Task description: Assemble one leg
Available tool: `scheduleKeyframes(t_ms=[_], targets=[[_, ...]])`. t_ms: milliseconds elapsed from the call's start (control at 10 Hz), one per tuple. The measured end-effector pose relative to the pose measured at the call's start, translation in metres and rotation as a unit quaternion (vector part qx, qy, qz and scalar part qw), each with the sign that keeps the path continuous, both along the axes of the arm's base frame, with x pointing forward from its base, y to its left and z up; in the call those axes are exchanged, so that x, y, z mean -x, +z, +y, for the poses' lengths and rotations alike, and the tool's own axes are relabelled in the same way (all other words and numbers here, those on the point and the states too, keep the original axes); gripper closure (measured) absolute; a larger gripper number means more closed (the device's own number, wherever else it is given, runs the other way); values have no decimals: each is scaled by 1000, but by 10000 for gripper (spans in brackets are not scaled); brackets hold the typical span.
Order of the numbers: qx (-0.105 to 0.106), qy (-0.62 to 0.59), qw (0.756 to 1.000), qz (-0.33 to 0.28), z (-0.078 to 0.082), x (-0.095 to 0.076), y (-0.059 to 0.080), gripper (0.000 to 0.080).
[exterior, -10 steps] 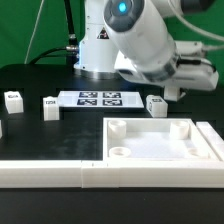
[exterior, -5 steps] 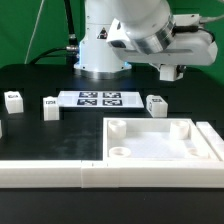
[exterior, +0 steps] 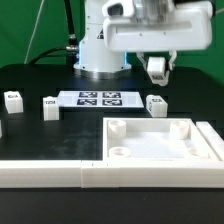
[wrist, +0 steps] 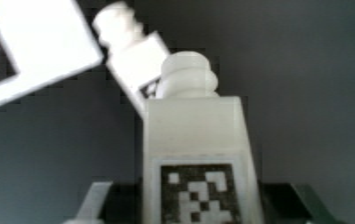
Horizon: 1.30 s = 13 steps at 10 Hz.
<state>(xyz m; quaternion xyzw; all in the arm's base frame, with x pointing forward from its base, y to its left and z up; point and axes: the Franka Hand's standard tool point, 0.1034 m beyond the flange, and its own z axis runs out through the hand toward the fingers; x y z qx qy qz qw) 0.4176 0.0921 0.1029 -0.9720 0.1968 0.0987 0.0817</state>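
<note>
— Black table [exterior: 30, 75], green backdrop. Where's the leg [exterior: 156, 72]?
— Off the table, at two o'clock from the marker board [exterior: 100, 98] in the exterior view. The gripper [exterior: 157, 66] has its jaws clenched on it.

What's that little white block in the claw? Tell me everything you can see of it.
It is a small white plastic cuboid leg, taller than wide, smooth-looking. One face bears a black-and-white square tag; its far end carries a rounded, stepped peg. The claw grips two opposite sides, holding it in the air above the black table.
</note>
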Motion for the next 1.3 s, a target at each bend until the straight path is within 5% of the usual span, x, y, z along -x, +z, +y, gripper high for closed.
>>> scheduleKeyframes(t_ms=[200, 400, 700, 900, 1300], targets=[[31, 11, 996, -79, -11, -24, 19, 509], [53, -6, 986, -160, -3, -17, 13, 509], [58, 10, 966, -252, 15, -16, 12, 509], [74, 95, 960, -254, -1, -41, 10, 509], [74, 147, 954, -251, 6, -56, 18, 509]])
